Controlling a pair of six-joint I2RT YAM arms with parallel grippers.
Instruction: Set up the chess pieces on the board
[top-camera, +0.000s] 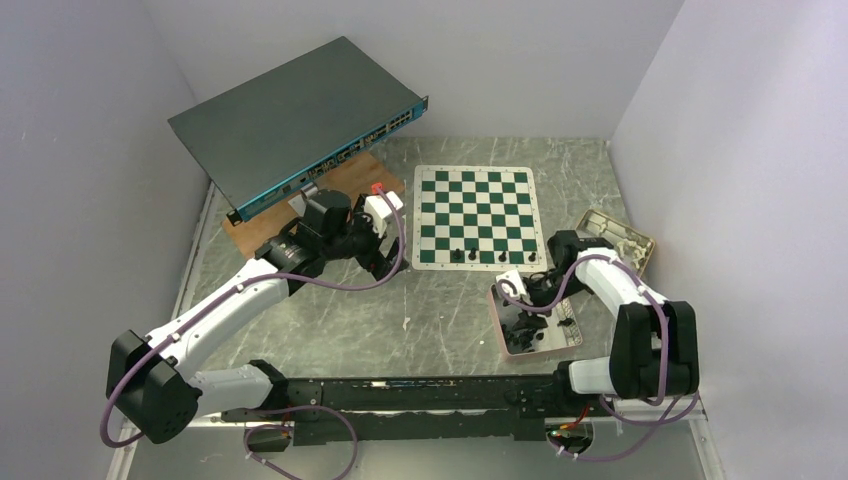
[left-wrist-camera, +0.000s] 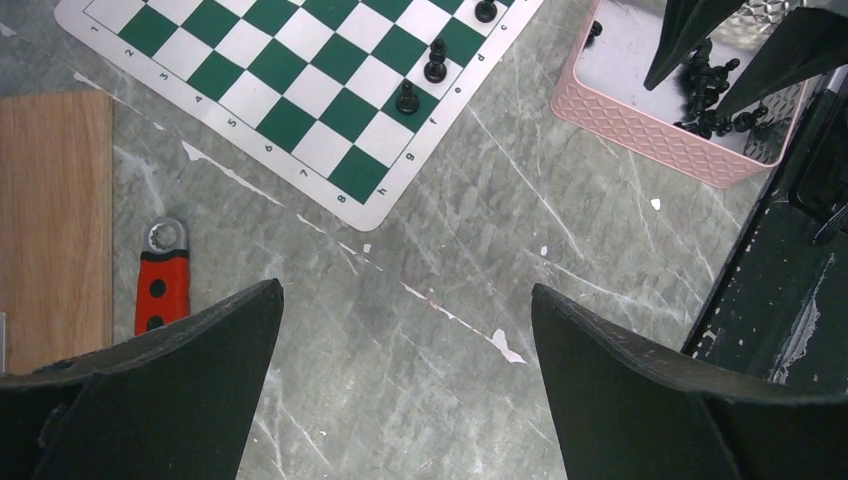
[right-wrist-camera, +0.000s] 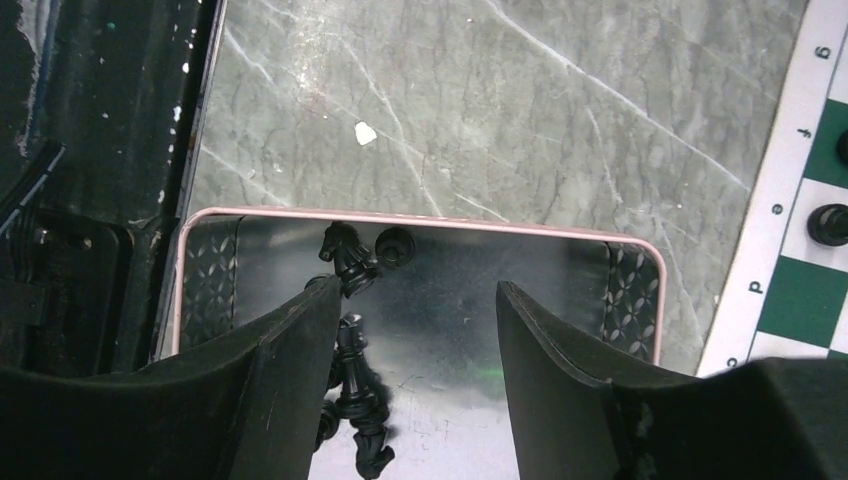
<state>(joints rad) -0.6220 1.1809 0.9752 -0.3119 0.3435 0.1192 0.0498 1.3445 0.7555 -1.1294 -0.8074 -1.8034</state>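
Note:
The green and white board (top-camera: 475, 205) lies at the table's middle back, with several black chess pieces (top-camera: 473, 254) standing along its near row. More chess pieces (right-wrist-camera: 360, 390) lie in a heap in the pink plastic tray (right-wrist-camera: 420, 215). My right gripper (right-wrist-camera: 420, 295) is open and empty, low over this tray, its left finger beside the heap. My left gripper (left-wrist-camera: 405, 300) is open and empty above bare table, left of the board (left-wrist-camera: 300, 90). In the left wrist view the tray (left-wrist-camera: 650, 120) and the right gripper's fingers (left-wrist-camera: 740, 40) show at top right.
A network switch (top-camera: 300, 120) leans on a wooden slab (top-camera: 340, 190) at the back left. A red-handled tool (left-wrist-camera: 162, 280) lies beside the slab. A second plastic tray (top-camera: 615, 235) sits right of the board. Walls close in on the left, right and back.

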